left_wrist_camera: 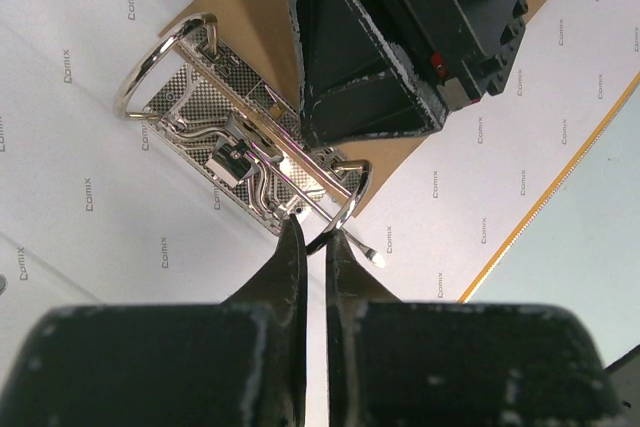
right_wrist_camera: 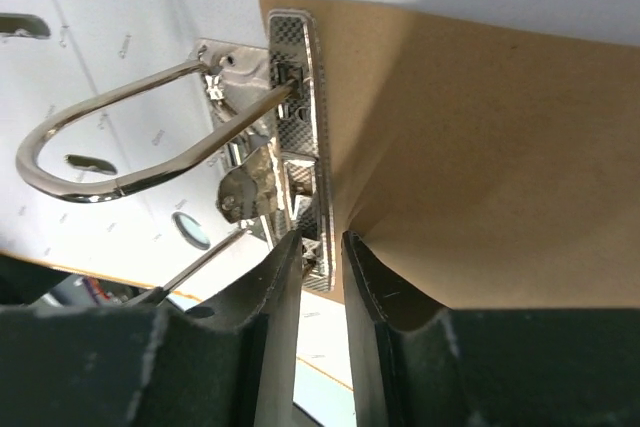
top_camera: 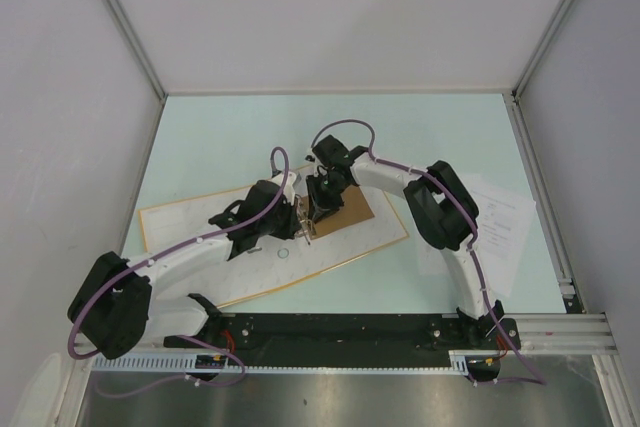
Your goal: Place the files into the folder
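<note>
Top view first: the folder lies open on the worktop, white inside facing up, with a brown card lying just right of its middle. The files are off to the right on the worktop, clear of the folder and partly under the right arm. The left pincer and right pincer are almost nose to nose at the folder's middle.

Over to the left wrist: that pincer is squeezed to a sliver, its tips right at the near ring of the ring clip. I can't tell whether the wire is nipped.

Right wrist now: the fingers stand narrowly apart over the end of the clip's plate, at the card's edge, gripping nothing I can see.
</note>
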Robot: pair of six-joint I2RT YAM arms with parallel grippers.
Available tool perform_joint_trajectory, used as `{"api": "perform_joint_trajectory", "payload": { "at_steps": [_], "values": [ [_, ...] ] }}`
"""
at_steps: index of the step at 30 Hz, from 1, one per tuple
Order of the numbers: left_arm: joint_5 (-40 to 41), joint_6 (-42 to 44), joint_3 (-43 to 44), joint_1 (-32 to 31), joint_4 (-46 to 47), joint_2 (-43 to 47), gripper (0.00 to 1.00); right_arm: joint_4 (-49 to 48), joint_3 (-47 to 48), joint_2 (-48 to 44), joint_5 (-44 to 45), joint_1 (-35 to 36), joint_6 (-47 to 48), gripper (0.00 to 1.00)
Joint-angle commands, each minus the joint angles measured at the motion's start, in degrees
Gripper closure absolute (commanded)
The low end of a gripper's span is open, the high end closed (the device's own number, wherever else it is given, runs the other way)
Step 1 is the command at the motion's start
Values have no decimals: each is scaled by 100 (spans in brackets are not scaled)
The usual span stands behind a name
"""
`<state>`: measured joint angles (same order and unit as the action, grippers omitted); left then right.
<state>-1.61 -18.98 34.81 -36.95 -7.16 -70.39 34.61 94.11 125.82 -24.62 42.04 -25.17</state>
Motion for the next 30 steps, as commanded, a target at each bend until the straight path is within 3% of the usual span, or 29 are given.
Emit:
{"api": "perform_joint_trajectory", "payload": {
  "at_steps": [1, 10, 23, 30],
  "values": [
    [-296, -527, -123, -76, -137, 25, 100, -289, -24, -32, -579, -21, -410, 72],
    [-279, -501, -167, -76, -163, 104, 100, -253, -235, 118, -228, -73, -304, 81],
    [-296, -510, -220, -67, -163, 157, 100, -280, -217, 303, -140, -205, -480, 83],
    [-340, -536, -264, -67, -84, 157, 100, 97, -51, 417, 448, -126, -349, 89]
  ]
}}
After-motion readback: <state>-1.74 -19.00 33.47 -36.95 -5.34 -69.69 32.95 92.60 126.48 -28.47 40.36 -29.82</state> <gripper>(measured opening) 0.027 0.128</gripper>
